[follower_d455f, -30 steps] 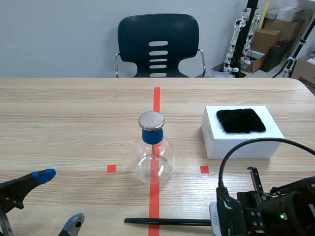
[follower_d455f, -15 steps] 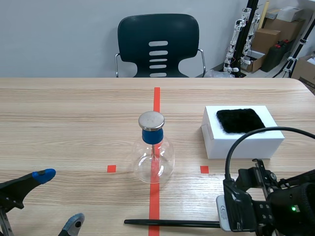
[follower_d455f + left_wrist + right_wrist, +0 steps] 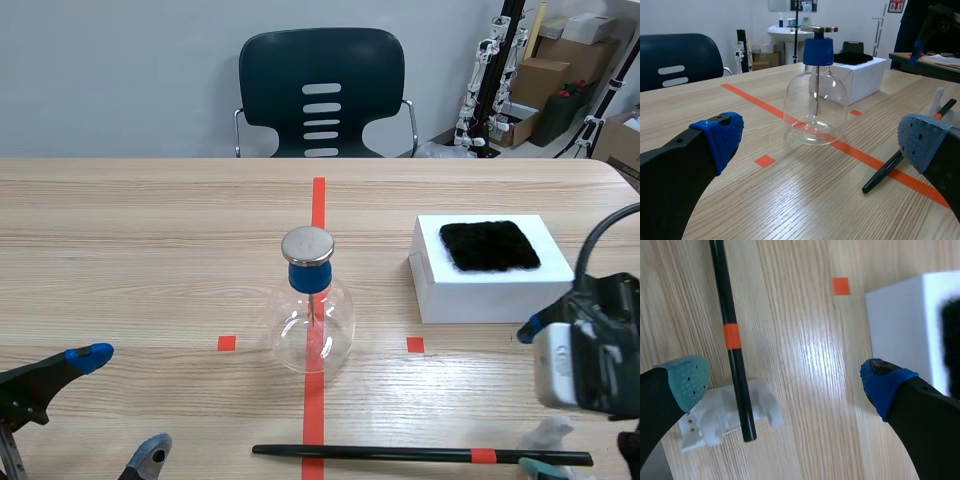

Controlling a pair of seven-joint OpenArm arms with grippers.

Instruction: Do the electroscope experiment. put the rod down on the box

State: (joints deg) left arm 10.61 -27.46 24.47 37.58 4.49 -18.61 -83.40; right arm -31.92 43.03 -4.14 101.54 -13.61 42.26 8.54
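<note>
The black rod (image 3: 420, 455) with an orange band lies flat on the table near the front edge. Its right end rests on a small white holder (image 3: 546, 436). In the right wrist view the rod (image 3: 732, 340) and holder (image 3: 720, 415) lie below my right gripper (image 3: 787, 382), which hangs open above them with nothing between its fingers. The white box (image 3: 490, 292) with a black fur pad (image 3: 489, 245) stands behind it, to the right. The glass electroscope flask (image 3: 311, 315) stands on the centre tape line. My left gripper (image 3: 120, 405) rests open at the front left, facing the flask (image 3: 816, 100) and the rod (image 3: 890, 167).
A dark chair (image 3: 321, 95) stands behind the far table edge. Cardboard boxes and equipment (image 3: 560, 70) sit at the back right, off the table. The white box (image 3: 895, 325) lies just ahead of my right gripper.
My right gripper has opened, let go of the rod and pulled up and to the right. The rod stays lying on the table. The left arm has not moved.
</note>
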